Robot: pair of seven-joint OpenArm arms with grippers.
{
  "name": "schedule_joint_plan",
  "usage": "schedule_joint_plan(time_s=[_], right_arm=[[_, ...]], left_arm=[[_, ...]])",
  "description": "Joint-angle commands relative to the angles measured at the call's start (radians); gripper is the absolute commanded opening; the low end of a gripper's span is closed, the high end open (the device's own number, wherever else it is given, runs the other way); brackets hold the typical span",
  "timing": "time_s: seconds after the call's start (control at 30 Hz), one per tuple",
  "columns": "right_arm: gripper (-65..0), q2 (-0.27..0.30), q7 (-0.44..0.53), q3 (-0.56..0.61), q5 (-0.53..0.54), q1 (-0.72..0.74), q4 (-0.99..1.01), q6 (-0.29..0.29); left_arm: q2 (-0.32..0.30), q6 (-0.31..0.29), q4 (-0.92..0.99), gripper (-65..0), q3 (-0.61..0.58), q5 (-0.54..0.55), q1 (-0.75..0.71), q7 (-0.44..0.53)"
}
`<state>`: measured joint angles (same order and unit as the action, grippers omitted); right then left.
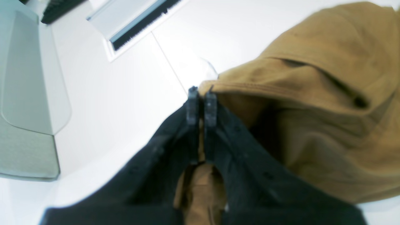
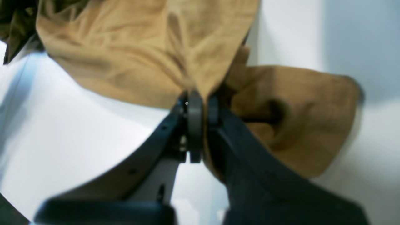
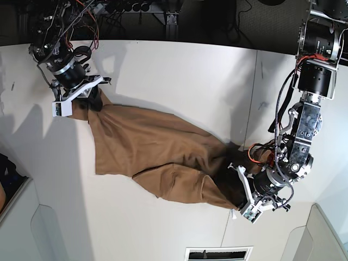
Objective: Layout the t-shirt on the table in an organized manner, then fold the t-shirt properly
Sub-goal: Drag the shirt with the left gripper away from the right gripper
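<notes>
The tan-brown t-shirt (image 3: 157, 147) lies stretched in loose folds across the white table (image 3: 179, 76), running from the upper left to the lower right of the base view. My right gripper (image 3: 89, 100) pinches its upper-left end. In the right wrist view that gripper (image 2: 200, 100) is shut on a bunched edge of the t-shirt (image 2: 140, 56). My left gripper (image 3: 239, 204) grips the lower-right end. The left wrist view shows it (image 1: 201, 93) shut on a hemmed edge of the t-shirt (image 1: 328, 93), with cloth showing between the fingers.
A slotted vent (image 3: 217, 253) is set into the table near the front edge, close to the left arm, and appears as a vent (image 1: 137, 22) in the left wrist view. Grey panels (image 3: 43, 228) stand at the front left. Cables and gear (image 3: 136, 11) line the back edge.
</notes>
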<state>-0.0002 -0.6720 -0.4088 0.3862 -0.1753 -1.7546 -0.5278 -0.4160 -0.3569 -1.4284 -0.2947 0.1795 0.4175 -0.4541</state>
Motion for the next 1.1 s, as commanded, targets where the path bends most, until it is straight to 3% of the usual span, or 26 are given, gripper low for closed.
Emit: schedule_joint_plan(time_s=[0.0,0.17,0.37,0.47,0.5,0.6,0.63,0.77,0.87,0.97,1.07], right_arm=[[-65.0,0.006,0.010,-0.005,0.032,-0.003,-0.023,-0.003],[-65.0,0.006,-0.001,-0.005,0.126,-0.058,-0.048,-0.023],[-65.0,0.005,-0.018,-0.005,0.183,-0.101,-0.072,-0.029],[-65.0,0.005,-0.018,-0.005,0.183,-0.103,-0.072,-0.029],[-65.0,0.005,-0.018,-0.005,0.183,-0.103,-0.072,-0.029],[-65.0,0.005,-0.018,-0.005,0.182,-0.103,-0.072,-0.029],[-65.0,0.005,-0.018,-0.005,0.182,-0.103,-0.072,-0.029],[-65.0,0.004,-0.018,-0.005,0.182,-0.103,-0.071,-0.028],[-64.7,0.000,-0.017,-0.005,0.183,-0.102,-0.072,-0.026],[-45.9,0.000,-0.010,-0.005,0.192,-0.102,-0.072,-0.026],[-38.2,0.000,0.021,-0.005,0.258,-0.097,-0.078,-0.026]], left_arm=[[-0.008,0.005,-0.008,-65.0,0.007,0.003,0.047,0.033],[-0.008,0.005,0.117,-65.0,0.007,0.004,0.124,0.079],[0.025,0.011,0.415,-65.0,0.007,0.039,0.255,0.095],[0.037,0.076,0.541,-65.0,0.007,0.098,0.314,0.095],[0.037,0.081,0.575,-62.6,0.007,0.124,0.328,0.095],[0.034,0.085,0.640,-37.1,0.007,0.181,0.360,0.071],[0.034,0.084,0.649,-33.2,0.007,0.188,0.369,0.047],[0.034,0.083,0.650,-32.9,0.007,0.241,0.395,-0.111],[0.030,0.009,0.638,-32.9,0.007,0.289,0.395,-0.193],[0.011,-0.094,0.591,-32.9,0.007,0.359,0.362,-0.278],[-0.018,-0.163,0.483,-33.0,0.007,0.438,0.280,-0.310]])
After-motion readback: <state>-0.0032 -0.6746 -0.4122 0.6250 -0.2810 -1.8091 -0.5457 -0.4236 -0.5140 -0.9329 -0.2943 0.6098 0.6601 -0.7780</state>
